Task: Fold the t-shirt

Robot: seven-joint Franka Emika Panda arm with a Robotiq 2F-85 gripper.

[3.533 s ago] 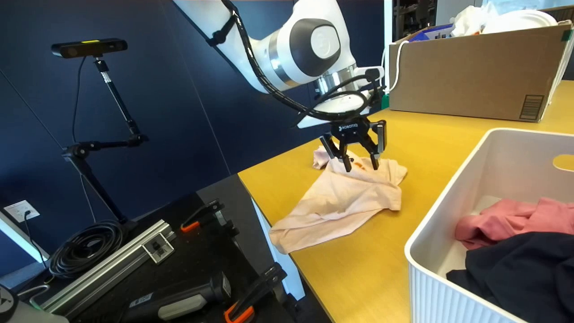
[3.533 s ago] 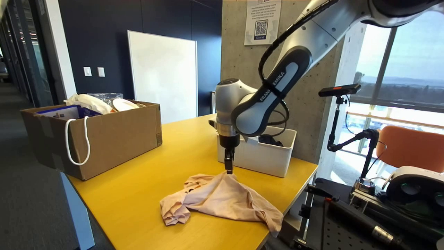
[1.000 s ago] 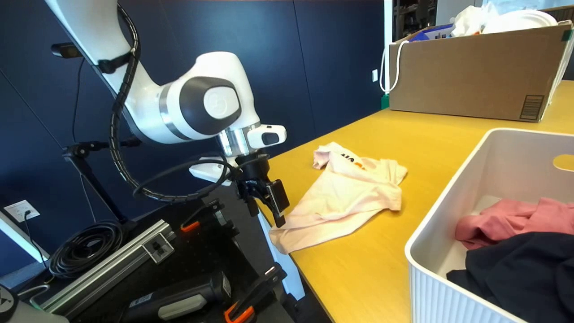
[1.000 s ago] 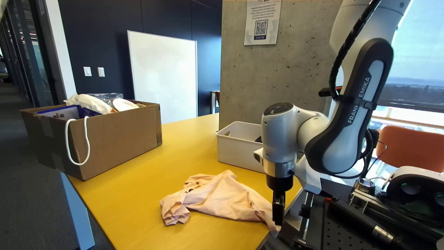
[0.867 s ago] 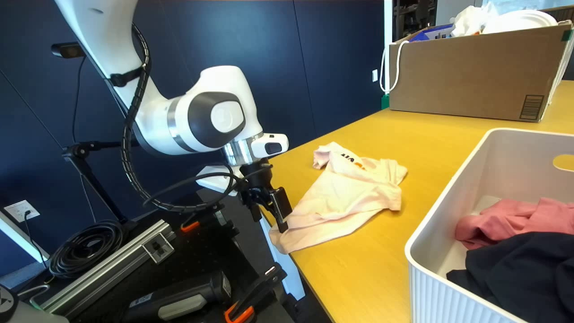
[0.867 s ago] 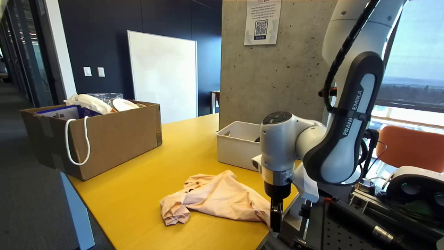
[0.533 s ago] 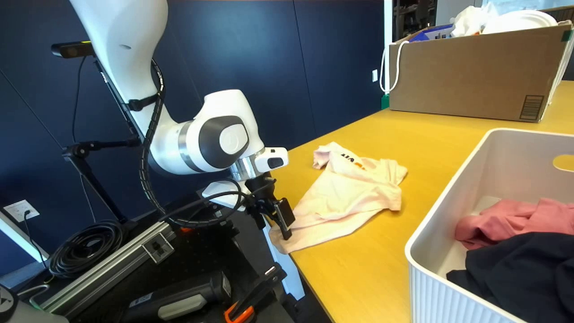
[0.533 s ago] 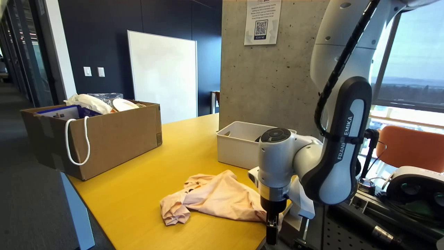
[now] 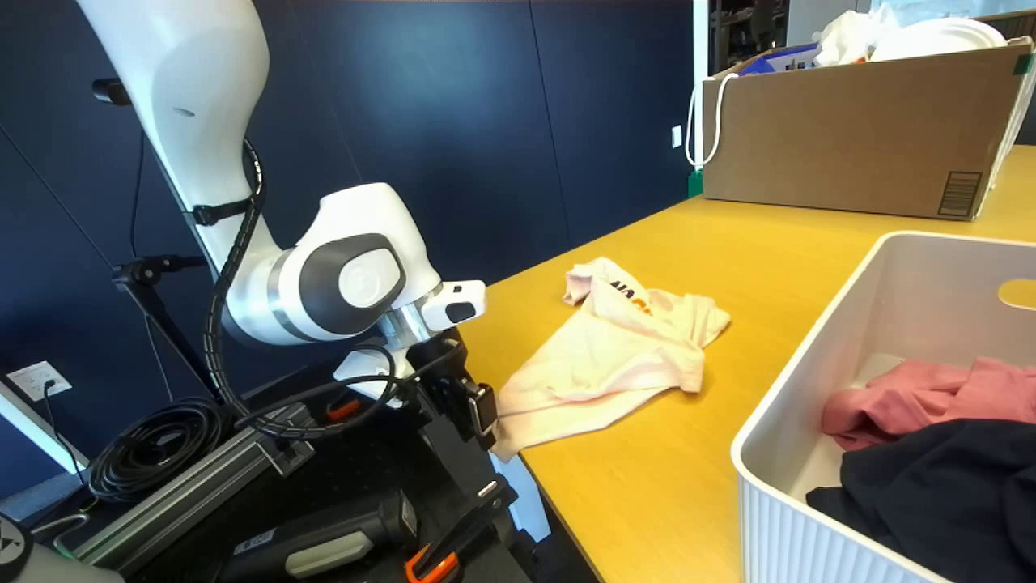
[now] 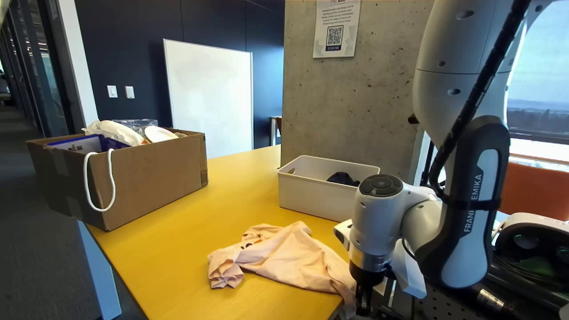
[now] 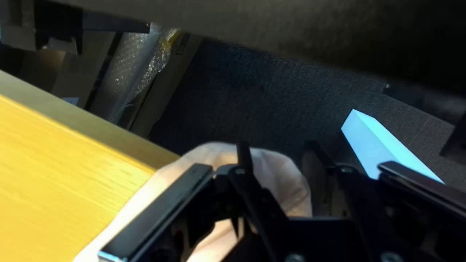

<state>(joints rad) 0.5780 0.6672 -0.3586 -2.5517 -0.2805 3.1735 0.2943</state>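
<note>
The t-shirt [image 9: 607, 356] is pale cream, with dark and orange lettering near its far end. It lies crumpled on the table, with one end over the table edge beside the arm; it also shows in an exterior view [image 10: 284, 253]. My gripper [image 9: 479, 433] is low at that end, just past the edge; it also shows in an exterior view [image 10: 363, 306]. In the wrist view the fingers [image 11: 279, 153] stand apart. The cloth [image 11: 278, 171] lies behind the left finger and fills part of the gap; whether it touches the right finger I cannot tell.
A white bin [image 9: 809, 368] holds pink [image 9: 931, 397] and dark navy [image 9: 939, 486] garments. A cardboard box [image 9: 850, 138] stands at the table's far end. A black cart [image 9: 364, 486] with clamps and rails is beside the table edge [image 11: 76, 127]. A pale blue table leg [image 9: 522, 494] shows below.
My gripper came from above the shirt's middle down to its edge end, then moved outward past the table edge. In the last half second the shirt has shifted slightly the same way.
</note>
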